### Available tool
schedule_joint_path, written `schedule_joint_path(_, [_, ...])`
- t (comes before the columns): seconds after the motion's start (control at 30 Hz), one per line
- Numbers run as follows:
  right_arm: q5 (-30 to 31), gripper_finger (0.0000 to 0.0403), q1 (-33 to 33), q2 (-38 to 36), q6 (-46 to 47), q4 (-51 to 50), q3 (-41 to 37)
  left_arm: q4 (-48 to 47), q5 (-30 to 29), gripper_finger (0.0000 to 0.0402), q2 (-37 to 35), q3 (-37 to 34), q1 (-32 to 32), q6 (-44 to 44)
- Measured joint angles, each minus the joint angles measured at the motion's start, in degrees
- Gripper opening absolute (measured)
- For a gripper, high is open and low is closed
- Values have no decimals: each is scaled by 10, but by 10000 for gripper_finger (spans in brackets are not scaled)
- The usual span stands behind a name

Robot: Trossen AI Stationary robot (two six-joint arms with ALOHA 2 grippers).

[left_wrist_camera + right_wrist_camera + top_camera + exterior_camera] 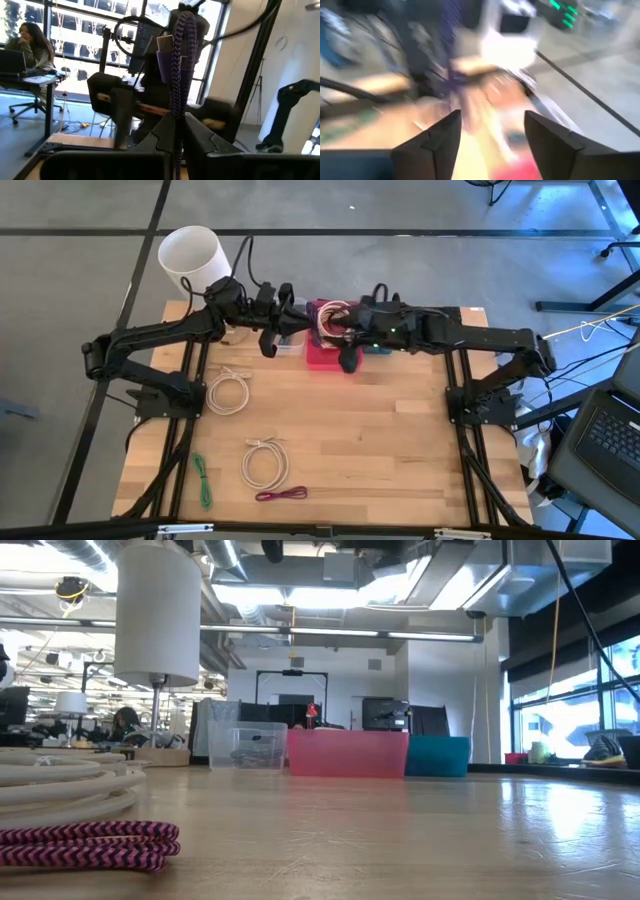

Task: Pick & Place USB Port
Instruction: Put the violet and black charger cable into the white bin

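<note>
The left gripper (177,137) was clamped on a purple braided cable (181,65). The right gripper (492,132) was close beside it, empty; its view was blurred.

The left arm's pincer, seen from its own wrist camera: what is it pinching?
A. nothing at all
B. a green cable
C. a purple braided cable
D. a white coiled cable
C: in the left wrist view the left pincer is shut on a purple braided cable that stands up between its fingers. The white coiled cables and the green cable lie on the table.
</note>
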Motion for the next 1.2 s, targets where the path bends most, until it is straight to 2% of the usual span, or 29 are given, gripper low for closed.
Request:
schedule_joint_path(0.13, [104, 253, -1, -35, 20, -104, 0, -6, -10, 10, 0, 0, 0, -10])
schedule_joint_path(0.2, [154, 261, -1, -59, 28, -145, 0, -51, -46, 10, 0, 12, 0, -6])
schedule_joint_path(0.37, [236, 265, -1, -121, 61, -252, 0, -243, -207, 10, 6, 93, 0, 56])
schedule_joint_path(0.5, [270, 265, -1, -164, 94, -307, 0, -373, -342, 10, 30, 170, 13, 59])
schedule_joint_path(0.57, [280, 265, -1, -179, 107, -314, 0, -437, -384, 10, 52, 201, 30, 52])
schedule_joint_path(0.73, [281, 265, -1, -195, 105, -315, 0, -523, -387, 10, 127, 242, 74, 33])
schedule_joint_path(0.87, [278, 265, -1, -195, 108, -331, 0, -554, -377, 10, 177, 245, 101, 9])
schedule_joint_path(1.07, [274, 265, -1, -193, 163, -379, 0, -640, -372, 10, 237, 244, 133, -9])
schedule_joint_path(1.2, [274, 265, -1, -193, 180, -388, 0, -650, -358, 10, 267, 244, 138, -10])
